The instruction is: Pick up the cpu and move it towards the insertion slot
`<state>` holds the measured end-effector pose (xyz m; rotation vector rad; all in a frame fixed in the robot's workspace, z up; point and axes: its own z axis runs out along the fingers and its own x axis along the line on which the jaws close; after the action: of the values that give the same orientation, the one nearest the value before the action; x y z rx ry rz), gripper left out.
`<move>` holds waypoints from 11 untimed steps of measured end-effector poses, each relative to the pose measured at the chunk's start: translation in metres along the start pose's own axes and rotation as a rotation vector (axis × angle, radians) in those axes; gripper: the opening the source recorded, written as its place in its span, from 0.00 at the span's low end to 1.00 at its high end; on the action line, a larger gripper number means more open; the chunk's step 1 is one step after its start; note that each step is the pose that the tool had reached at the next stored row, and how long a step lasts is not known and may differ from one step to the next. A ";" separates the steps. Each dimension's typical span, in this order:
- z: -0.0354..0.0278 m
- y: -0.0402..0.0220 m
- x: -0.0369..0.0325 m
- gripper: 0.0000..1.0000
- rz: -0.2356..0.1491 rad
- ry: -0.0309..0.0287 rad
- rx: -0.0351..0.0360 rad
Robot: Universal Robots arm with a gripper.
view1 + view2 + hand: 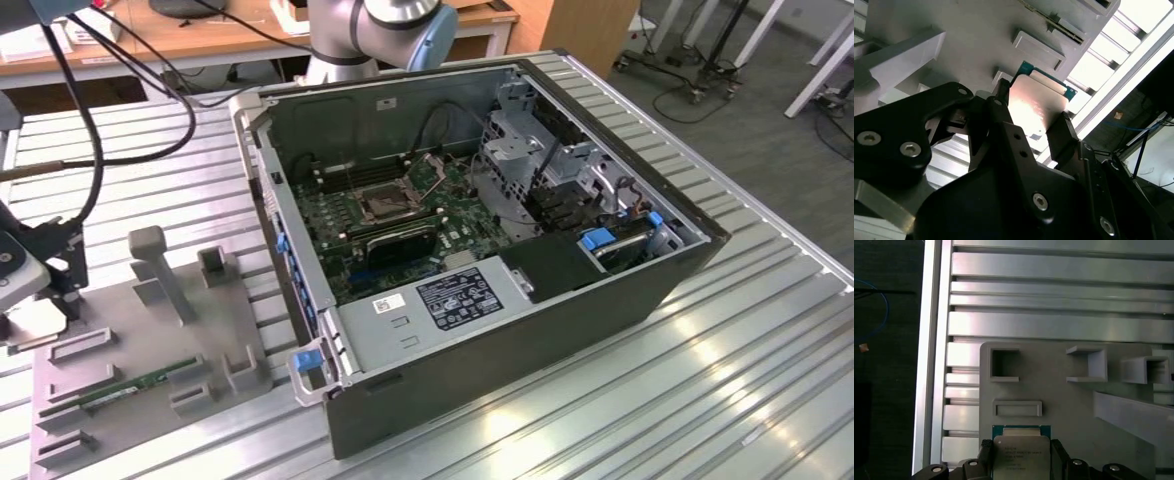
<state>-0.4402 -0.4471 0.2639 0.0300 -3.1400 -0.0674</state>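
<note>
The cpu point(1020, 457) is a flat square chip with a silver top and a teal-green rim. In both wrist views it sits between my black fingers point(1065, 131), which press on two opposite edges. My gripper point(1020, 446) point(1034, 106) is shut on it, just over the grey fixture plate point(1064, 405). In the exterior view, my gripper point(30, 298) is at the far left edge, over that plate's left end. The insertion slot point(387, 204), a silvery square frame with a dark centre, lies on the green board inside the open computer case point(534, 300), well to the exterior view's right of the gripper.
The grey plate point(120, 340) carries upright posts point(154, 270), small pockets and a green memory stick point(127, 385). The slatted aluminium table point(747, 370) holds everything, and its edge point(929, 365) runs close beside the plate. The arm's base point(387, 30) stands behind the case, with black cables point(134, 90) trailing to the left.
</note>
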 end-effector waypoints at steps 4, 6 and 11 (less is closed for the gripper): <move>-0.0067 0.0003 0.0000 0.55 0.000 -0.0001 -0.0001; -0.0098 0.0004 0.0000 0.55 0.000 0.0000 -0.0001; -0.0122 0.0005 0.0000 0.55 0.000 -0.0003 -0.0003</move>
<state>-0.4402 -0.4471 0.2761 0.0301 -3.1402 -0.0679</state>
